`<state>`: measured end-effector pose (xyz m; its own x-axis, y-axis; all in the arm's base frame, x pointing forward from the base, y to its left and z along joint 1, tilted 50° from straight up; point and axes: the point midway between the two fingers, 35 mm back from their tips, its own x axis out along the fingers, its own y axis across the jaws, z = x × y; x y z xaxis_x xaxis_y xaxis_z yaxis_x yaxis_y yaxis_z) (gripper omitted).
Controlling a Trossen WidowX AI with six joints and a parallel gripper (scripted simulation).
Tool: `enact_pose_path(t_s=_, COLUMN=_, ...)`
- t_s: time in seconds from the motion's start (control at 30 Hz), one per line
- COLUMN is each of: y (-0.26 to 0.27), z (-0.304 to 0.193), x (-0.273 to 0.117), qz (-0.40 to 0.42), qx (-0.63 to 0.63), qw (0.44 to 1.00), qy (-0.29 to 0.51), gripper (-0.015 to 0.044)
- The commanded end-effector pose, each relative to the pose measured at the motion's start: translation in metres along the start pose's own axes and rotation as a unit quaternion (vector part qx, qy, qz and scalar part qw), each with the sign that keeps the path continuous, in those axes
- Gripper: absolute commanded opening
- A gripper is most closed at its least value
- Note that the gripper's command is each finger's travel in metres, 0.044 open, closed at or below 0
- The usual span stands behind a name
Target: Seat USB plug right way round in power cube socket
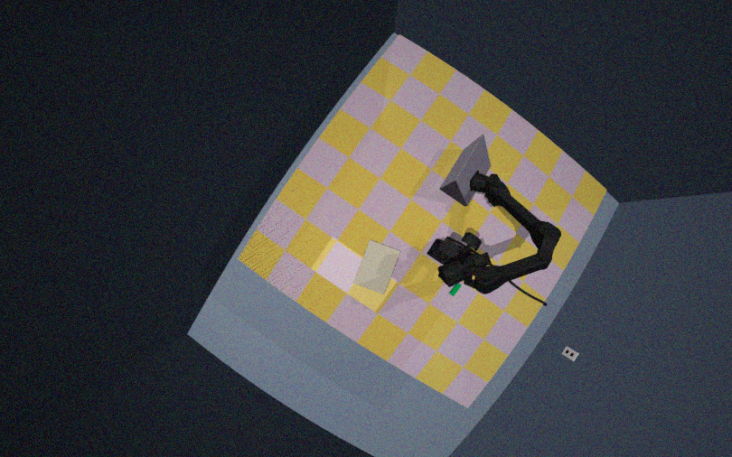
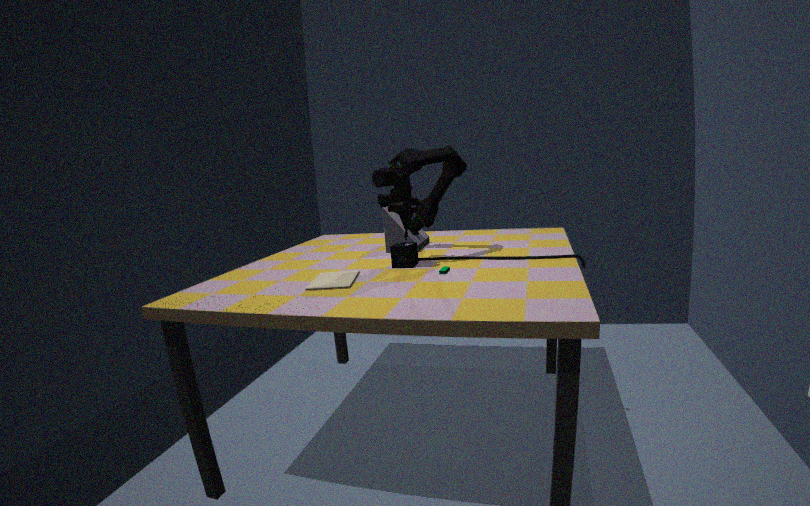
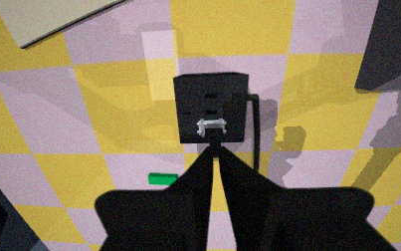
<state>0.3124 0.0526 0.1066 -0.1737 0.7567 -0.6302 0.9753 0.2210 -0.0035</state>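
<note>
Two fingertips [image 2: 405,233] — barely apart, plug [image 3: 215,132] between

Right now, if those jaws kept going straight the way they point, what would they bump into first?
Probably the top of the black cube, met first by the plug they grip; how much gap remains is unclear.

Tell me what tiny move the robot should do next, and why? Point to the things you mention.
I think the hand [image 2: 405,233] [image 3: 215,151] should gently line the plug [image 3: 212,124] up with its slot before pushing. It's gripping the plug, whose shiny metal still shows at the black cube [image 2: 404,256] [image 3: 192,92], so it doesn't look fully in.
</note>
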Motion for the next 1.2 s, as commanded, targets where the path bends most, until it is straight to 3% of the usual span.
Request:
enact_pose_path(t_s=0.0, y=0.0004, z=-0.0007, x=0.0007, qz=0.002, qx=-0.002, qw=1.000, qy=0.004, gripper=0.0000)
enact_pose_path(t_s=1.17, y=0.0005, z=-0.0029, x=0.0049, qz=0.002, qx=-0.002, qw=1.000, qy=0.017, gripper=0.0000)
